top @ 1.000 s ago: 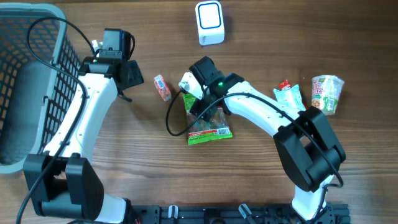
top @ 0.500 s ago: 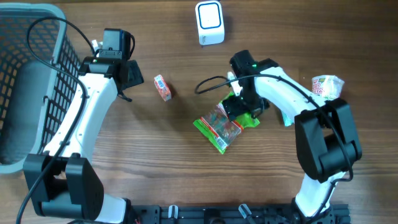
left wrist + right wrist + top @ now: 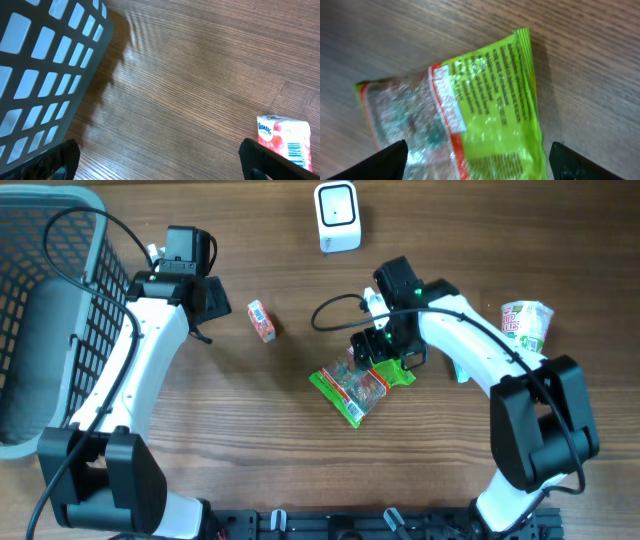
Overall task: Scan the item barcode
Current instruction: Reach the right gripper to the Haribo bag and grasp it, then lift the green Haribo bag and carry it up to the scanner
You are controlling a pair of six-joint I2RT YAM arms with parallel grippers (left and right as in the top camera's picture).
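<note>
**Operator:** Which step were you on?

**Me:** As I judged it, the pick-up. My right gripper (image 3: pixel 477 150) stood wide over the green packet (image 3: pixel 485 110), which lay flat on the desk (image 3: pixel 395 30) directly beneath it. Its green end lay between my fingers, and I held nothing.

**Operator:** And the next move?

**Me:** Closing on that end without crumpling the film, then lifting. After that I'd have had to carry it to the scanner (image 3: pixel 337 216), which stood well beyond my gripper, and turn the barcode toward its face. I'd also have had to find the code first, because I saw none on the face turned up.

**Operator:** Could you read anything?

**Me:** Little. The green panel carried dense dark print, and a white band carried red lettering, both too blurred to read.

**Operator:** And the other arm?

**Me:** My left gripper (image 3: pixel 157 155) was wide too and empty. A small red packet (image 3: pixel 282 140) lay just to its right with a barcode showing, along with its blue brand name.
</note>
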